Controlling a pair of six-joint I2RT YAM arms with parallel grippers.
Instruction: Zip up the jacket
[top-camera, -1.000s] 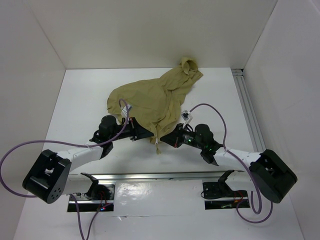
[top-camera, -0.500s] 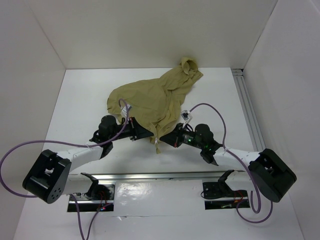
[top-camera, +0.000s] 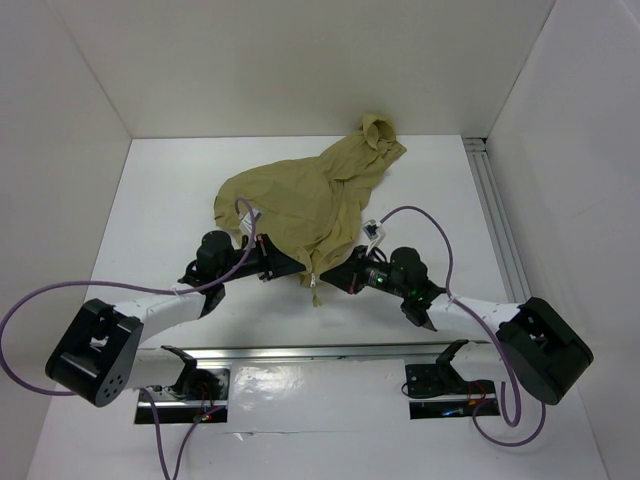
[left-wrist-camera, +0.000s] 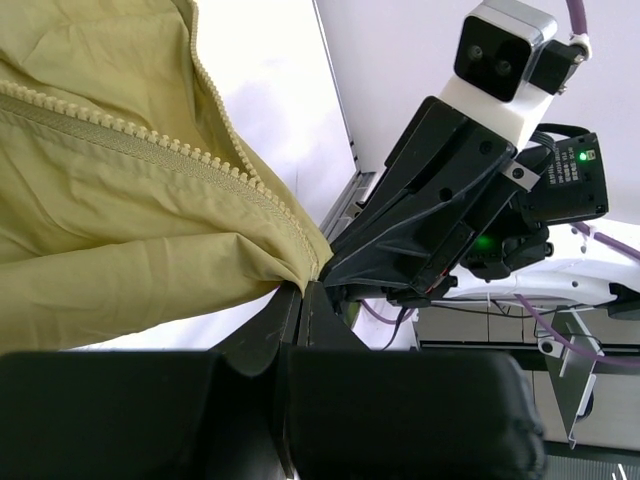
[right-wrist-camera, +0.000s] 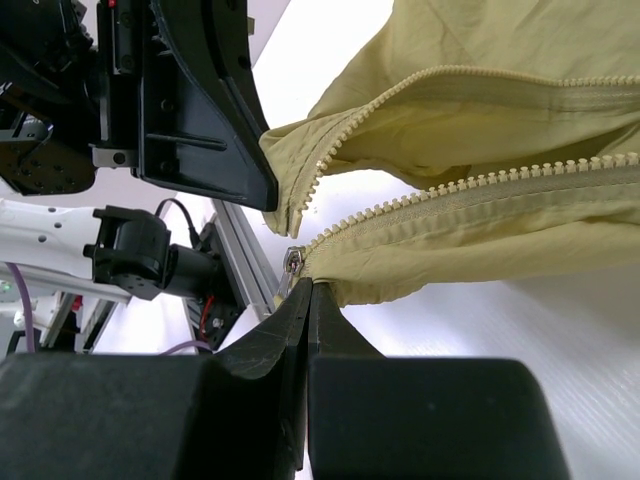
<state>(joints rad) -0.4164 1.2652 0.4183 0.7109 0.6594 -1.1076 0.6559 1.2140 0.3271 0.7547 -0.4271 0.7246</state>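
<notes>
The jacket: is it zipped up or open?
Open. On the jacket, the two rows of zipper teeth lie apart, unmeshed, in both wrist views.

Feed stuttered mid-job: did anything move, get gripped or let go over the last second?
Nothing visibly changed. The olive-tan thin fabric jacket lies where it was, and the left arm's fingers and right arm's fingers stay pinched on its two bottom zipper ends, which remain apart.
</notes>
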